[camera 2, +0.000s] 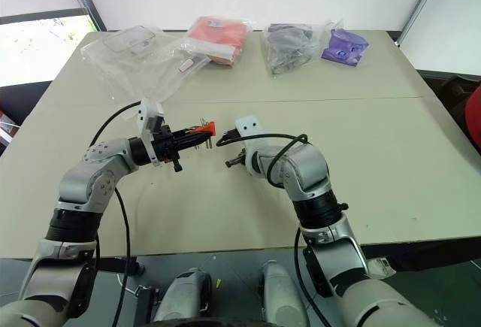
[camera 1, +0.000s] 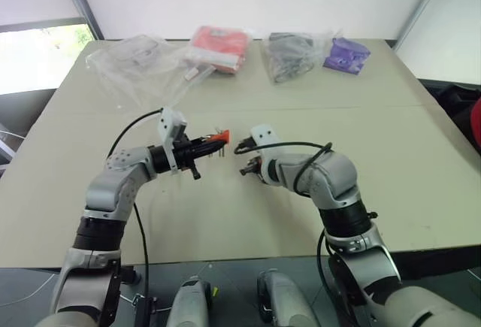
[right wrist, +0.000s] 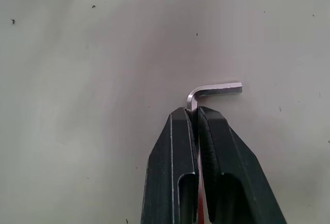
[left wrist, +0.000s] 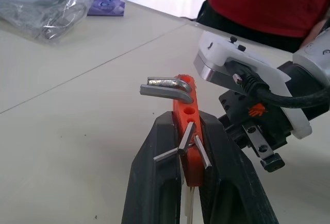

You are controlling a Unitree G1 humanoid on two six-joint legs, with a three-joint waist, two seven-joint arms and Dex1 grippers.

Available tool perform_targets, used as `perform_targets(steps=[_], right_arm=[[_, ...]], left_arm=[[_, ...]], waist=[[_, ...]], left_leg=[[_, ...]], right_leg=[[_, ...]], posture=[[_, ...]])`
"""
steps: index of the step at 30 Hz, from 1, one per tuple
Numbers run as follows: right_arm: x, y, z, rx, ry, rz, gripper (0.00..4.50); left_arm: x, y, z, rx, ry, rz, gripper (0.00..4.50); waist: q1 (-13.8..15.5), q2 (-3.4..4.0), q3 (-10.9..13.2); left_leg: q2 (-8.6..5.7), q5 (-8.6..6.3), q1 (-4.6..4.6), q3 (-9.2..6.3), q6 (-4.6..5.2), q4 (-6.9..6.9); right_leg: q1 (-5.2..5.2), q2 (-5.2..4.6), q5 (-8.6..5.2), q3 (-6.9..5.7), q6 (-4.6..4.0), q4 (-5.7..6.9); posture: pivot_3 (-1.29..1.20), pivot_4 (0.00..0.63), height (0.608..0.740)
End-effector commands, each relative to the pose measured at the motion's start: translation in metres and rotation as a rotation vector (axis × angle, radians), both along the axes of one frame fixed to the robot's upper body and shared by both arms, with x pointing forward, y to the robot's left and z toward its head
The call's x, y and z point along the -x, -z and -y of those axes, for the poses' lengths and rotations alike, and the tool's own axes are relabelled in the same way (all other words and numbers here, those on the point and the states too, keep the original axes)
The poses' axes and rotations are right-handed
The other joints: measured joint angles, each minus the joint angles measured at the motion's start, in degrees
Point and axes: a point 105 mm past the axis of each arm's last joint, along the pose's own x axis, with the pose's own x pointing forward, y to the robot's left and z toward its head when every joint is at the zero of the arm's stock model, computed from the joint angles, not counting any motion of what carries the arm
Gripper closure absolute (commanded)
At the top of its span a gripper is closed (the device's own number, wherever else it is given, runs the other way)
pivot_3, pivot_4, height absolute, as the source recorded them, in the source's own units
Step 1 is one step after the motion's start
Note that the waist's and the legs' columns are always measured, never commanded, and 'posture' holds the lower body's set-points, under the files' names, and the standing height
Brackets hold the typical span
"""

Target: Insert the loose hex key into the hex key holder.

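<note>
The hex key holder point(left wrist: 186, 112) is a small red-orange block with several metal keys sticking out of it. My left gripper point(camera 1: 207, 145) is shut on it and holds it above the table, pointing toward the right arm. My right gripper point(right wrist: 192, 112) is shut on the loose hex key point(right wrist: 214, 89), whose bent silvery end juts out just past the fingertips, over the bare table. In the left eye view the right gripper point(camera 1: 248, 169) sits slightly lower than the holder point(camera 1: 217, 138) and a short way to its right, apart from it.
Along the table's far side lie a clear plastic bag point(camera 1: 135, 60), a red packet in a bag point(camera 1: 219, 47), a bag of grey items point(camera 1: 289, 56) and a purple packet point(camera 1: 346, 55). A person in a red top point(left wrist: 268, 2) stands beyond the table.
</note>
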Motion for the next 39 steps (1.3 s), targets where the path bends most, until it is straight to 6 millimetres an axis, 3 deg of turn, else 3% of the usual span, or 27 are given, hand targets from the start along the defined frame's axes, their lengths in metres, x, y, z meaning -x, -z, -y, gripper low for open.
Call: perform_targets(steps=[1, 7, 9, 14, 18, 23, 39], right_arm=[[-0.011, 0.0, 0.015, 0.016, 0.024, 0.06, 4.44], [-0.056, -0.091, 0.048, -0.207, 0.093, 0.447, 4.44], [-0.056, -0.125, 0.048, -0.302, 0.008, 0.581, 4.44], [-0.043, -0.17, 0.041, -0.543, -0.167, 0.741, 4.44], [-0.039, -0.179, 0.028, -0.619, -0.25, 0.81, 4.44], [-0.043, -0.179, 0.023, -0.677, -0.258, 0.865, 4.44], [-0.036, -0.167, 0.008, -0.717, -0.282, 0.855, 4.44]], left_arm=[[0.003, -0.013, -0.003, -0.019, 0.034, 0.048, 4.5], [-0.004, -0.019, -0.018, -0.058, 0.121, -0.008, 4.5], [-0.012, -0.022, -0.02, -0.072, 0.154, -0.019, 4.5], [-0.046, -0.026, -0.016, -0.127, 0.135, 0.044, 4.5], [-0.065, -0.035, 0.004, -0.102, 0.138, 0.099, 4.5], [-0.069, -0.045, 0.038, -0.053, 0.197, 0.157, 4.5], [-0.07, -0.053, 0.048, 0.02, 0.198, 0.181, 4.5]], waist=[[-0.05, 0.01, 0.01], [0.3, 0.07, 0.17], [0.28, 0.08, 0.22], [0.57, 0.05, 0.2], [1.1, 0.06, 0.2], [1.65, 0.05, 0.2], [1.58, 0.06, 0.21]], left_leg=[[0.0, 0.0, 0.0, 0.0, 0.0, 0.0], [-0.03, 0.0, -0.18, 0.02, 0.0, 0.01], [-0.03, 0.0, -0.31, 0.04, 0.0, -0.02], [-0.04, -0.02, -0.26, 0.05, 0.04, -0.33], [-0.05, -0.02, -0.22, 0.08, 0.04, -0.59], [-0.05, -0.02, -0.24, 0.12, 0.04, -0.63], [-0.04, -0.01, -0.18, 0.11, 0.03, -0.61]], right_leg=[[0.0, 0.0, 0.0, 0.0, 0.0, 0.0], [-0.15, 0.0, 0.0, 0.0, 0.0, -0.03], [-0.25, 0.0, 0.1, 0.0, 0.19, -0.12], [-0.25, 0.02, 0.05, -0.03, 0.4, -0.21], [-0.29, 0.02, 0.05, -0.05, 0.39, -0.27], [-0.31, 0.01, 0.05, -0.05, 0.4, -0.29], [-0.31, 0.01, 0.05, -0.04, 0.39, -0.17]], posture=[[0.0, 0.15, 0.739], [0.0, 0.15, 0.739], [0.0, 0.15, 0.739], [0.0, 0.15, 0.739], [0.0, 0.15, 0.739], [0.0, 0.15, 0.739], [0.0, 0.15, 0.739]])
